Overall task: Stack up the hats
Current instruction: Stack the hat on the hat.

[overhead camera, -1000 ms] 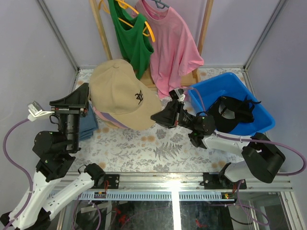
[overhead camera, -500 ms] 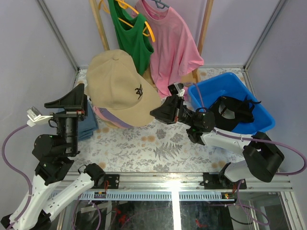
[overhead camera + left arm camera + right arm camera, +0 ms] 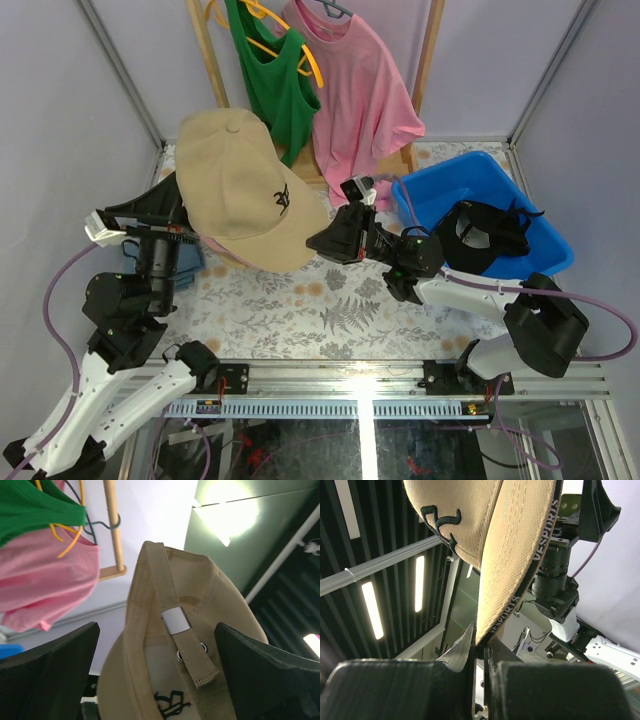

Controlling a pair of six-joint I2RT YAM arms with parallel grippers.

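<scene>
Floral cloth covers the counter [image 3: 330, 310], and purple walls close it on three sides. Above the far left part of this counter the tan cap [image 3: 240, 190] is lifted in the air, its crown up and its brim pointing toward the near right, with a black emblem on the front. The right tool [image 3: 318, 243] is closed tight on the edge of this brim and carries the cap; in the right wrist view the brim goes down between the two fingers, which almost meet. On the left of the tan cap, the left tool [image 3: 150, 203] stands fully open and grips nothing; in the left wrist view the back strap of the cap lies between the two wide fingers [image 3: 50, 670] without touching them. Under the tan cap, an edge of a pink cap [image 3: 208, 242] shows on the counter. To the right of the tan cap, a black cap [image 3: 490, 235] lies inside a blue tub [image 3: 440, 185]. Behind the tan cap, a green tank top [image 3: 270, 80] and a pink T-shirt [image 3: 355, 90] hang on a wooden rack [image 3: 205, 60].
</scene>
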